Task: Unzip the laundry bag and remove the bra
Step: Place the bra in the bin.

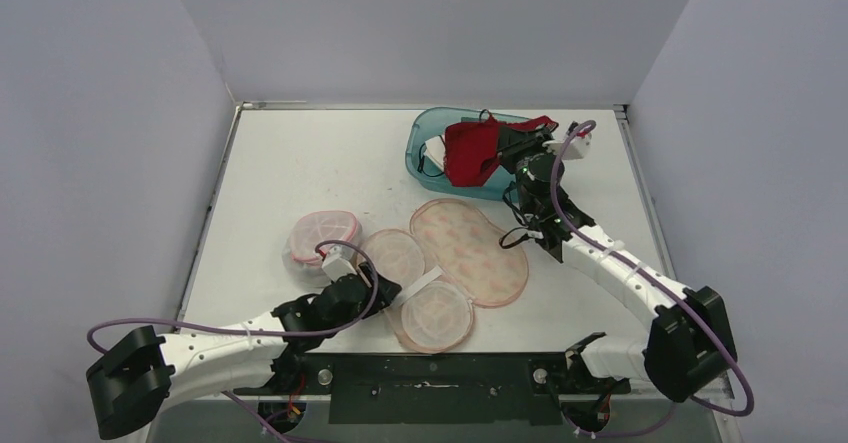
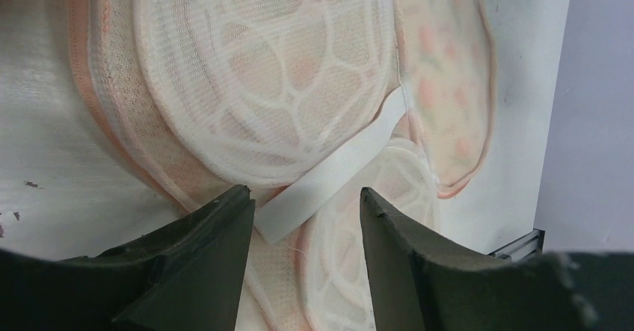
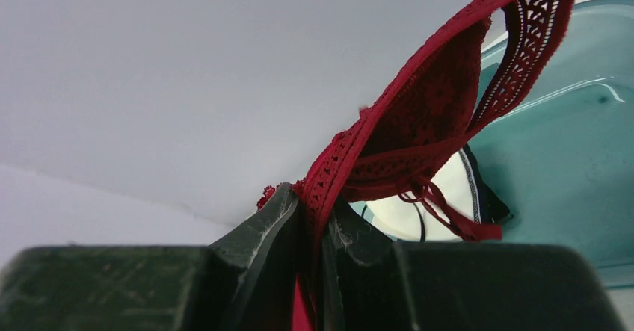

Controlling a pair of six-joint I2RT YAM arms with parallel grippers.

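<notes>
Far right, the red lace bra (image 3: 441, 114) hangs over the teal tub (image 1: 412, 153), out of the laundry bag (image 1: 470, 248). We judge it light, soft and floppy, w/ thin straps apt to snag, so the firmer band edge looks the best place to pinch. Our right gripper (image 3: 314, 226) is clamped nearly closed on that lace edge, the rest draping free. Near left-centre, our left gripper (image 2: 306, 211) stands abt half open and holds nothing, jaws straddling the end of the bag's white strap (image 2: 336, 166); contact unclear.
</notes>
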